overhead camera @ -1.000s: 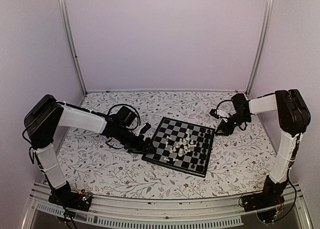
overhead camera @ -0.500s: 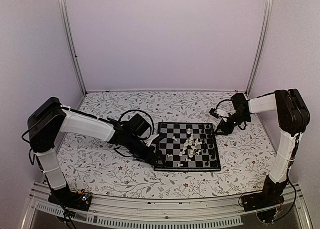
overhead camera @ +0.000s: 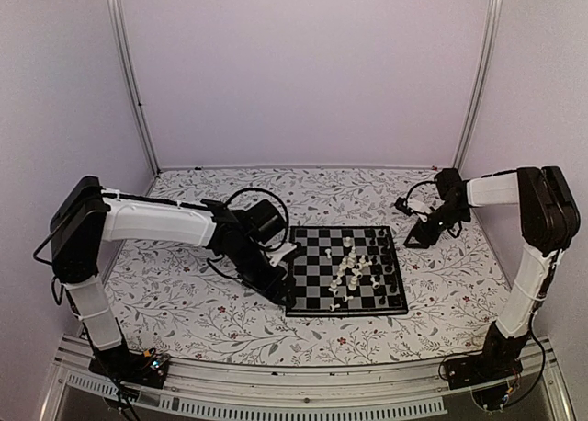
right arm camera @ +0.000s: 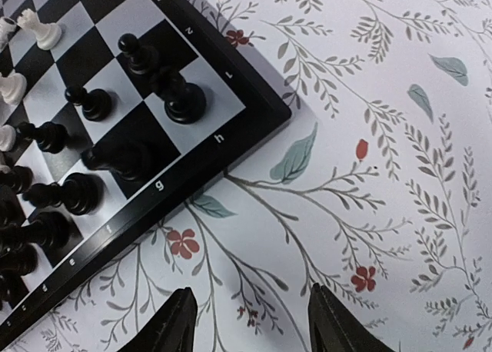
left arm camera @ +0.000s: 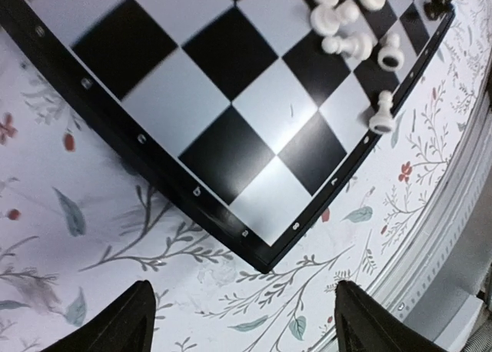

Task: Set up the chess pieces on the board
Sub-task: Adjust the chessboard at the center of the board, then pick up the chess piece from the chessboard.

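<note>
Board (overhead camera: 308, 256) lay at frame centre, white chess pieces (overhead camera: 354, 267) jumbled on its right half. Left end effector (left arm camera: 246, 321) spread, empty, at board's lower-left corner; right end effector (right arm camera: 254, 325) spread, empty, over counter (right arm camera: 384, 175). I judged sorting begun; next: pinch one piece.

- The board (overhead camera: 314, 290) lies flat on the floral surface (overhead camera: 184, 303).
- White and black chess pieces (overhead camera: 354, 265) crowd its right half (the white in a loose cluster, the black in ranks).
- The left tool (overhead camera: 285, 288) sits at the board's left edge.
- The right tool (overhead camera: 418, 237) is near the far right corner.
</note>
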`<state>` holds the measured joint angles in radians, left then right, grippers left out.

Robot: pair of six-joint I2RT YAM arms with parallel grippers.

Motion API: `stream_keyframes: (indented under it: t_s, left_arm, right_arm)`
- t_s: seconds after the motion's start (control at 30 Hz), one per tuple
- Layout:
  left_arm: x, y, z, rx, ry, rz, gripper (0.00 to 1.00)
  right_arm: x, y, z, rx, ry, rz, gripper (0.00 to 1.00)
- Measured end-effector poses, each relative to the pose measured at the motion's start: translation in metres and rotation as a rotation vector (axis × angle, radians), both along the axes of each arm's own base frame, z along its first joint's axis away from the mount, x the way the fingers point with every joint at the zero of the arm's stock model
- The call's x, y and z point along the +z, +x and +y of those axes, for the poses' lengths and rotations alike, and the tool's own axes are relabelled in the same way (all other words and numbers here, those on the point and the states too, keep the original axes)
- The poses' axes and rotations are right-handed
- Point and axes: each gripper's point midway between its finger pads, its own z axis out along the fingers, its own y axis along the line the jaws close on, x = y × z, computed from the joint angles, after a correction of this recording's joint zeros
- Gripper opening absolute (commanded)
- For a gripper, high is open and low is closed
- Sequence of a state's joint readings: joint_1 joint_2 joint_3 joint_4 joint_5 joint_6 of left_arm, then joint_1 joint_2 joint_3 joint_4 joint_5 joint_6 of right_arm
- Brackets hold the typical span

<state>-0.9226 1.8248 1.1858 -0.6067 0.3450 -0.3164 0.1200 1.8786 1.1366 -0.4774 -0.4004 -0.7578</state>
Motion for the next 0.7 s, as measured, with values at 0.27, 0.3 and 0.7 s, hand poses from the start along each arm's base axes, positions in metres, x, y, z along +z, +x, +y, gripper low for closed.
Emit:
stream_keyframes:
  t_s: [0.27, 0.3, 0.7]
  left_arm:
    - [0.064, 0.059, -0.019, -0.029, -0.022, -0.327, 0.55]
    - [0.071, 0.065, -0.024, -0.035, -0.032, -0.359, 0.51]
    - [0.059, 0.068, -0.094, -0.168, -0.044, -0.467, 0.42]
  right_arm:
    - [0.078, -0.005, 0.006, -0.042, 0.105, -0.087, 0.55]
    - [0.09, -0.007, 0.011, -0.04, 0.133, -0.103, 0.55]
    - [0.093, -0.032, 0.026, -0.031, 0.213, -0.116, 0.53]
